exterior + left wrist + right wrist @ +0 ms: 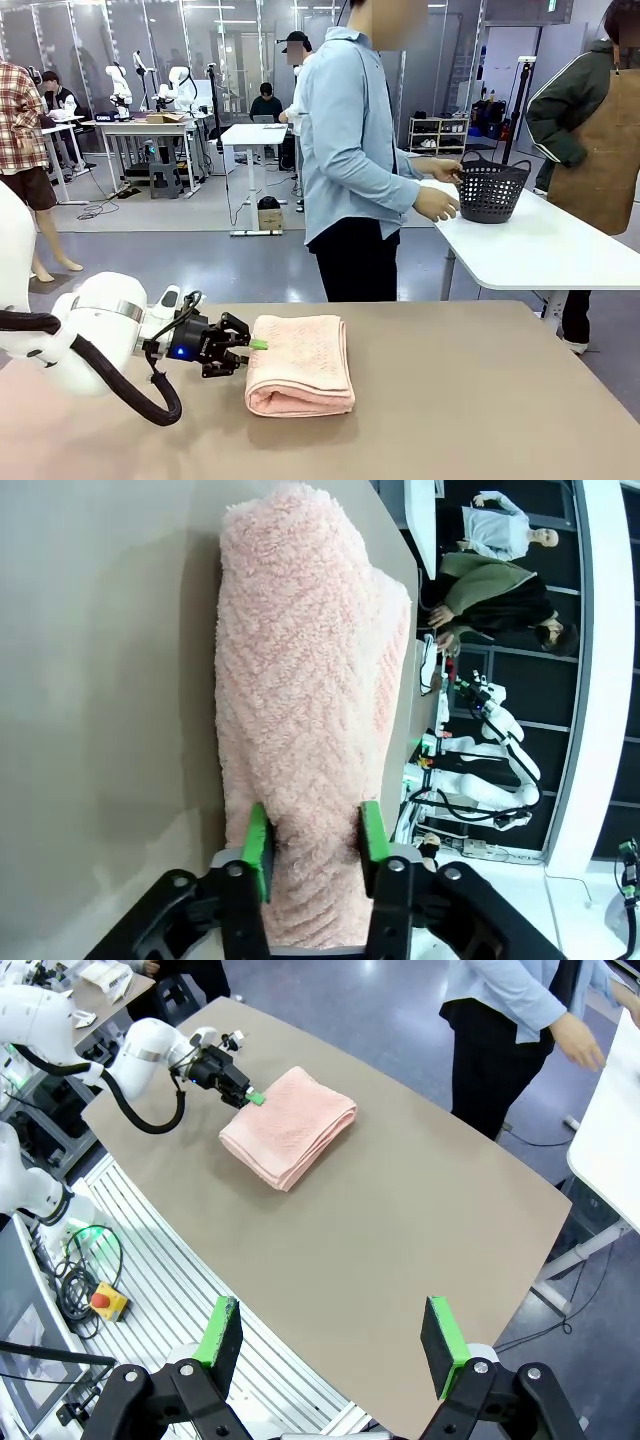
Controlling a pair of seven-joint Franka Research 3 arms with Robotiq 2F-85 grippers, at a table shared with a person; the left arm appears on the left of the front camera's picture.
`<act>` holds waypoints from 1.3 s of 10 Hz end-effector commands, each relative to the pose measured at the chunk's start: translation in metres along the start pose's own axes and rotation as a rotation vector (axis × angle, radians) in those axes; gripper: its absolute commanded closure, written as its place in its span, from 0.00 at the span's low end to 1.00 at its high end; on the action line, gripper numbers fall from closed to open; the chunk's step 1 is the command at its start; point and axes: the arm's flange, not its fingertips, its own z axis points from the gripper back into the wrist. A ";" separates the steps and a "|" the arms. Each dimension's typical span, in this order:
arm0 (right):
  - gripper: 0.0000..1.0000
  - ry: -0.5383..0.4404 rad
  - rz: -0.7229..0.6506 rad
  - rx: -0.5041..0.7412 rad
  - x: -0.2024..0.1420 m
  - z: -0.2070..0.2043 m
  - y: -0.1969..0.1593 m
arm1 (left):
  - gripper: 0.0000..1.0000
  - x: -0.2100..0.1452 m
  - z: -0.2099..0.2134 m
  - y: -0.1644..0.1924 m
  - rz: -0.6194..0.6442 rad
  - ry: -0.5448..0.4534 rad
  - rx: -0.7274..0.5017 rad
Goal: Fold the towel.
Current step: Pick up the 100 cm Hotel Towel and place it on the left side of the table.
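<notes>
Claw work first: my left claw [250, 345] is lying low over the brown surface [480, 400], coming in from my left, and its green pads [257, 845] are closing on the left edge of the towel [300, 362]. In the left wrist view I am seeing the pale pink terry bulging up between the two fingers, so the jaws are closing on a fold of cloth rather than fully together. The towel is sitting folded into a thick rectangular stack on my side of the surface, somewhat left of the middle, with its rounded fold facing me and the herringbone weave showing on top.

My right claw [332, 1348] is hanging high above the surface, well apart from the towel, with its fingers spread wide and nothing between them. From up there I am looking down on the left arm [140, 1050] reaching across to the towel's corner.

Farther off, beyond the far edge, a person in a light blue shirt [350, 140] is standing turned toward a white side table [540, 250], both hands at a dark perforated basket [490, 190] resting on it.
</notes>
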 end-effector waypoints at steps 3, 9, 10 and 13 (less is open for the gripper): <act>0.09 0.002 -0.022 -0.012 0.002 0.000 0.001 | 1.00 0.006 -0.011 0.006 -0.025 -0.012 -0.052; 0.09 0.002 -0.022 -0.012 0.002 0.000 0.001 | 1.00 0.004 -0.005 0.004 0.002 0.007 -0.011; 0.09 0.002 -0.022 -0.012 0.002 0.000 0.001 | 1.00 0.004 -0.005 0.004 0.002 0.007 -0.011; 0.09 0.002 -0.022 -0.012 0.002 0.000 0.001 | 1.00 0.004 -0.005 0.004 0.002 0.007 -0.011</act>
